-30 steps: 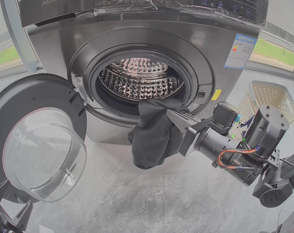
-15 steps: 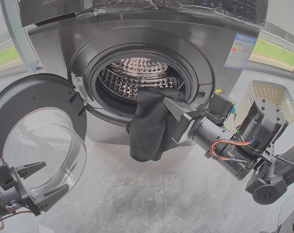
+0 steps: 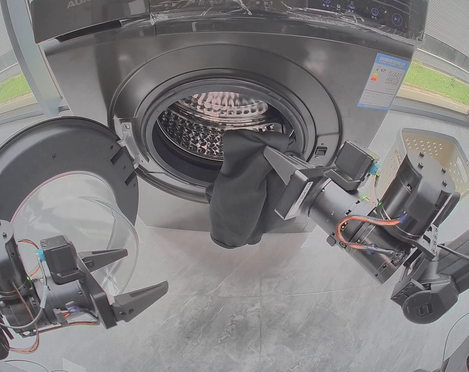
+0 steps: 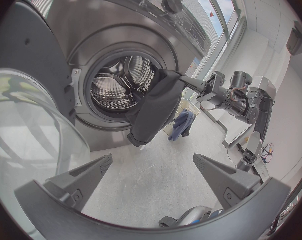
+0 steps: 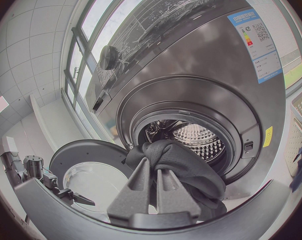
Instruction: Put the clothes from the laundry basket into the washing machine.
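Note:
The washing machine point(image 3: 89, 73) stands with its round door point(image 3: 53, 166) swung open to the left. My right gripper point(image 3: 269, 155) is shut on a black garment point(image 3: 242, 192), held at the lower right lip of the drum opening point(image 3: 219, 125); most of the cloth hangs down outside. The same black garment point(image 5: 187, 167) drapes over my shut fingers point(image 5: 157, 184). My left gripper point(image 3: 141, 272) is open and empty, low at the left, in front of the door glass. The beige laundry basket point(image 3: 436, 156) stands to the right of the machine, with a blue garment point(image 4: 181, 124) hanging over its side.
The open door point(image 4: 27, 94) juts out close beside my left arm. Grey marble floor point(image 3: 234, 306) lies free in front of the machine. Windows run behind and to both sides of it.
My left arm has come further into view at the lower left and moved right, open. My right gripper has lifted the black garment up and toward the drum opening.

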Motion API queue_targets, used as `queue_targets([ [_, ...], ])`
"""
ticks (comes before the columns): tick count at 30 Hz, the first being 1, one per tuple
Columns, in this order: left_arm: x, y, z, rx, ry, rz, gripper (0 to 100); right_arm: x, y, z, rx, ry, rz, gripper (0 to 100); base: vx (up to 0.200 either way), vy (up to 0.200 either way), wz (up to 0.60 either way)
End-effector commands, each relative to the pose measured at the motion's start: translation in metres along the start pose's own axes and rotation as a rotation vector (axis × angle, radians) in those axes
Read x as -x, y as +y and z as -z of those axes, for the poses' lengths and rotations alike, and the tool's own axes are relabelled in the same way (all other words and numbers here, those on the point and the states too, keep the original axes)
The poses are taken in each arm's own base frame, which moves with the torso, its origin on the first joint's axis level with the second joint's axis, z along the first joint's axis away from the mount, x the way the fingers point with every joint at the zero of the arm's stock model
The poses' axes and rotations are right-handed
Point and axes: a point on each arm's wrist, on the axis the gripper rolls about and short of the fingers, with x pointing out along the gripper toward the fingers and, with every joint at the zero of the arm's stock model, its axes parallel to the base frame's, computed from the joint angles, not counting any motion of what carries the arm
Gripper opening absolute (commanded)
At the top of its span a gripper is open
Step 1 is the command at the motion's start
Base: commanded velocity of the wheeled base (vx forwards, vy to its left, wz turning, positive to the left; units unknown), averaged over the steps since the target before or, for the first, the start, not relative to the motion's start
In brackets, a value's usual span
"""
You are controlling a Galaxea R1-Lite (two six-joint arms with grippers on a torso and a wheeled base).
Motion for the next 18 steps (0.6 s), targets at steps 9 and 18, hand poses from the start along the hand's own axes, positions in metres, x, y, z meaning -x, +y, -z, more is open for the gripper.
queue_targets([
  [9, -0.065, 0.001, 0.022, 0.007, 0.1, 0.057, 100, 0.001, -0.001, 0.004, 0.002, 0.013, 0.003, 0, 0.0, 0.0, 0.0],
  [18, -0.091, 0.004, 0.028, 0.031, 0.091, 0.066, 100, 0.002, 0.005, 0.006, -0.003, 0.015, -0.015, 0, 0.0, 0.0, 0.0],
])
